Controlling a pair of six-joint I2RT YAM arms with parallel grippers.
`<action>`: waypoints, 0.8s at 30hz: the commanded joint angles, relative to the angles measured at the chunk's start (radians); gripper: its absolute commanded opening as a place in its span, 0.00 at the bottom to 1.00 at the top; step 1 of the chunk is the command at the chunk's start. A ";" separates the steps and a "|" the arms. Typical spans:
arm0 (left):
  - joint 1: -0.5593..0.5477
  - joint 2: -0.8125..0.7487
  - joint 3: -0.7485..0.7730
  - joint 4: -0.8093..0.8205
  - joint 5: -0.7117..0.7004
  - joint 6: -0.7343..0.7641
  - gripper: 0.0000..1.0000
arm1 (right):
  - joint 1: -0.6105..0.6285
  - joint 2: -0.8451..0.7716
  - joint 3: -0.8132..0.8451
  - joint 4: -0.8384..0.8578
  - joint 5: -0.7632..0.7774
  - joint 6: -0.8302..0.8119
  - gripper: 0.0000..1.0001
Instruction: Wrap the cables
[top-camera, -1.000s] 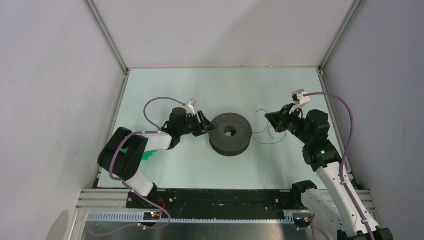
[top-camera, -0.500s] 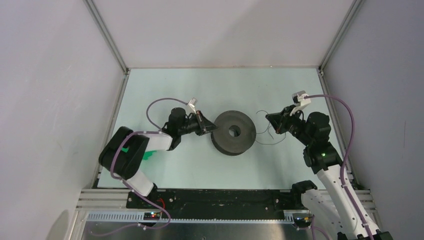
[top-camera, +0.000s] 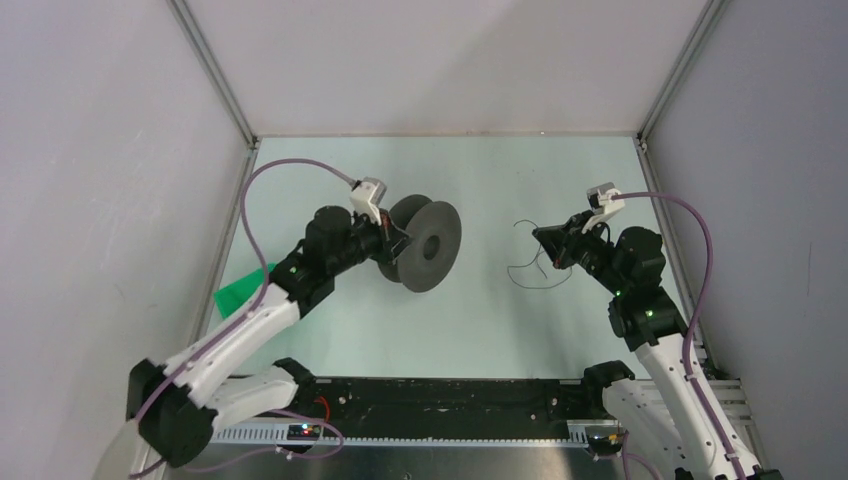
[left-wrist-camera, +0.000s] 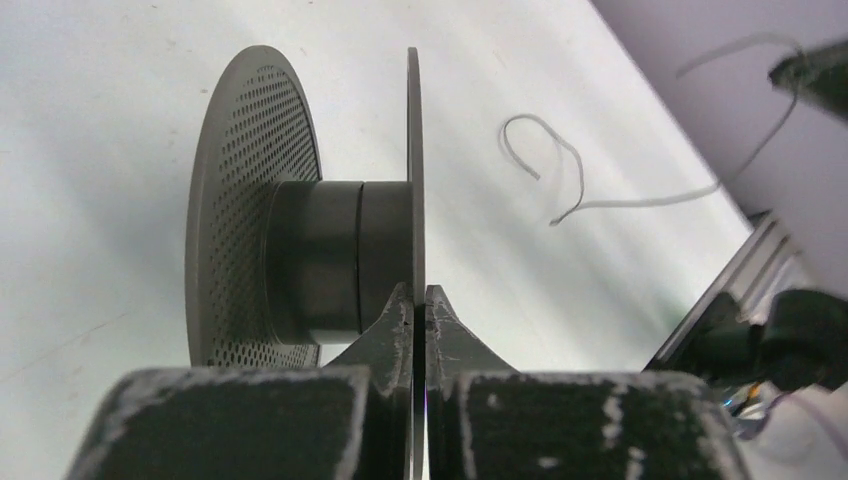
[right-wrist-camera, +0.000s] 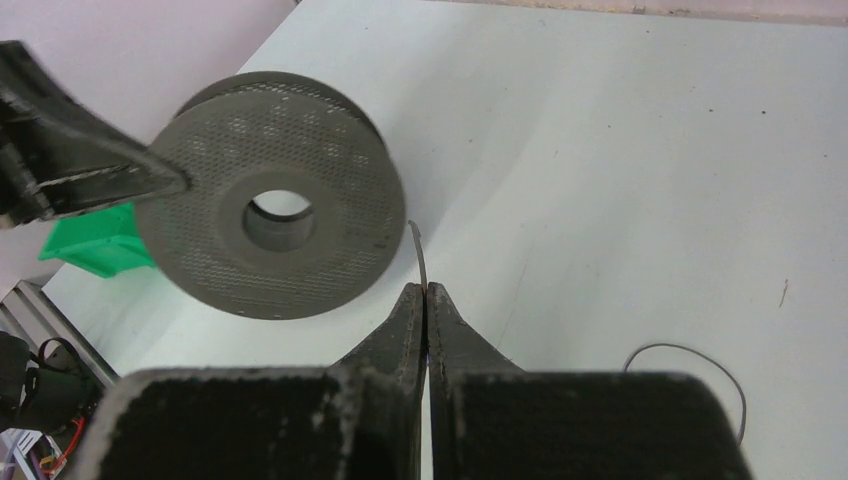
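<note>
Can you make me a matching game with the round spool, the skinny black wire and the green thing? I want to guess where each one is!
Things:
1 spool
2 thin black wire
3 green bin

Places:
A pinched in the right hand
B near the left edge of the table
C tipped on its edge, gripped by the left hand

Pairs: 1-C, 2-A, 3-B

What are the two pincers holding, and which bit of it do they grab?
The left pincer clamps the spool by the rim of one side disc. The right pincer pinches the thin black wire near its end.
</note>
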 joint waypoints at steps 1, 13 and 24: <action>-0.100 -0.144 0.026 -0.187 -0.161 0.283 0.00 | 0.006 -0.001 -0.003 0.018 -0.008 -0.010 0.00; -0.399 -0.168 0.050 -0.307 -0.266 0.485 0.00 | 0.008 0.013 -0.005 0.019 -0.009 -0.005 0.00; -0.437 -0.152 0.058 -0.308 -0.237 0.488 0.16 | 0.028 0.034 -0.005 0.028 -0.072 -0.090 0.00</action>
